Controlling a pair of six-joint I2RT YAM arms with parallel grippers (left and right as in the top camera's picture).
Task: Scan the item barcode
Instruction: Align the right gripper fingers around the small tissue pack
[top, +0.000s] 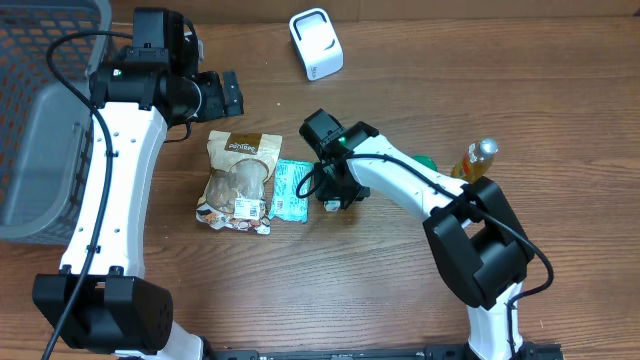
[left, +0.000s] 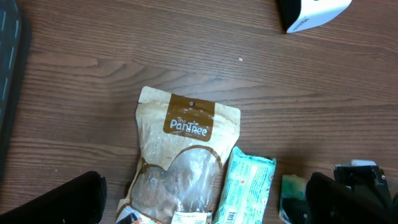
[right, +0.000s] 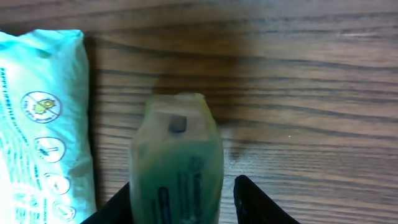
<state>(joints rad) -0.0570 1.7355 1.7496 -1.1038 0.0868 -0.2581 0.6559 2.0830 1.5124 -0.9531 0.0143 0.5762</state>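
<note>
Currently the green pack (right: 177, 143) sits near the middle of the table (top: 300, 290), between the part-open jaws of the right gripper (right: 183, 190), not yet pinched. Just beside it at 9 o'clock lies a teal packet (top: 292, 190), and touching that, further toward 9, a brown pouch (top: 238, 180). The white scanner (top: 316, 43) stands well apart at 12 o'clock. A bottle (top: 478, 160) stands toward 3 o'clock. The left gripper (top: 215, 95), jaws spread wide and empty, hovers at 10 o'clock, near the grey basket (top: 30, 60).
</note>
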